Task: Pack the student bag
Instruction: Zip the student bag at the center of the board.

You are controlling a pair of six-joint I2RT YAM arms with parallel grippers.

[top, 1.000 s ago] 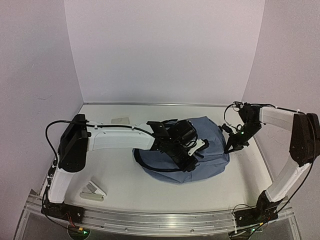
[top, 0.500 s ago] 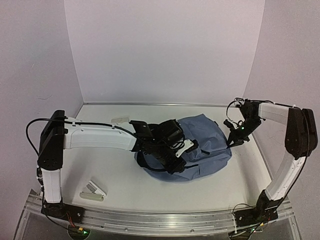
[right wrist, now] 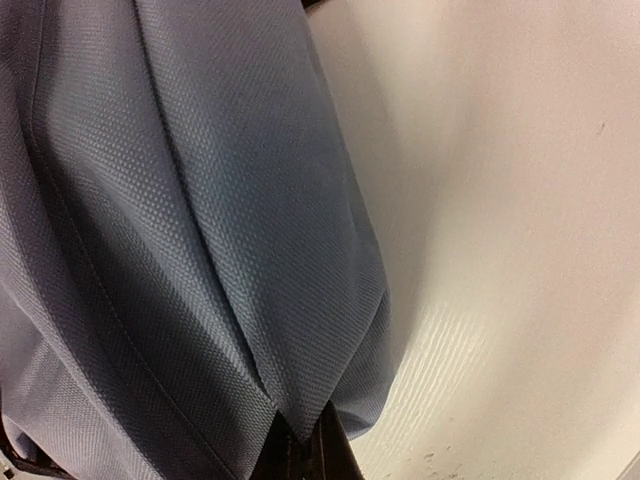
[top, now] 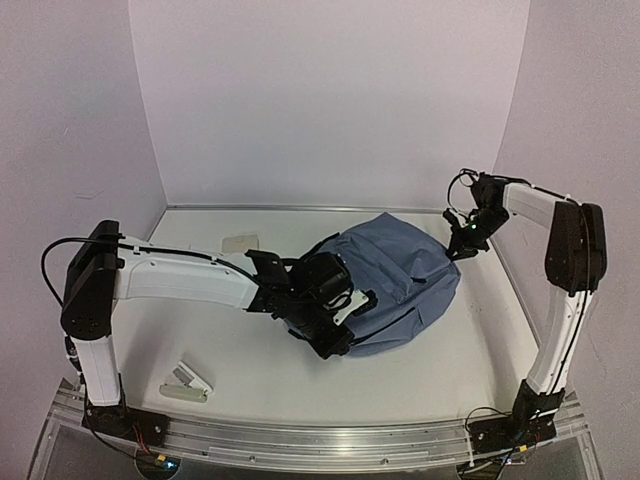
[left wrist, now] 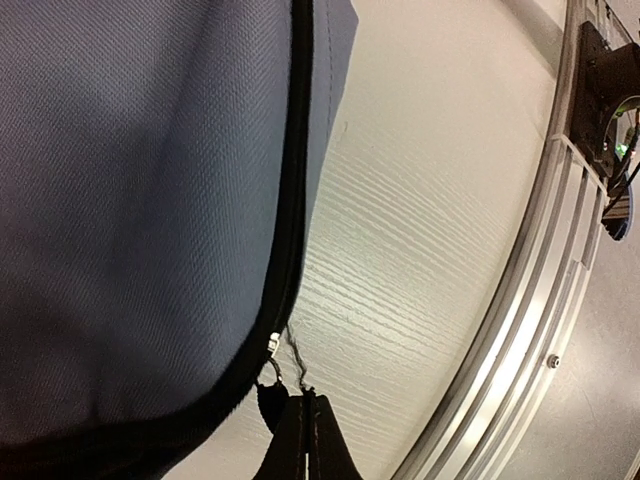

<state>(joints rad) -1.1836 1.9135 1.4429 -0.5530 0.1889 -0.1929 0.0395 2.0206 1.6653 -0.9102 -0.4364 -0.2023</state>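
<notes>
**At the right half of the table: bag gripped at two ends**

Toward the right side of the white table (top: 260, 375) lies the student bag (top: 405, 275), blue-grey and bulging upward. At its near-left end is the left gripper (top: 336, 342). The left wrist view shows its jaws pressed together on the thin black zipper cord (left wrist: 291, 352), just beside the black zipper line (left wrist: 297, 180). At the far-right end of the bag is the right gripper (top: 457, 246), its jaws narrow and pinching a fold of the blue fabric, which stands above the surface there. Near the front-left corner lies a small white and grey object (top: 186, 384). A flat pale card (top: 240, 240) lies close to the far edge, apart from the bag.
</notes>
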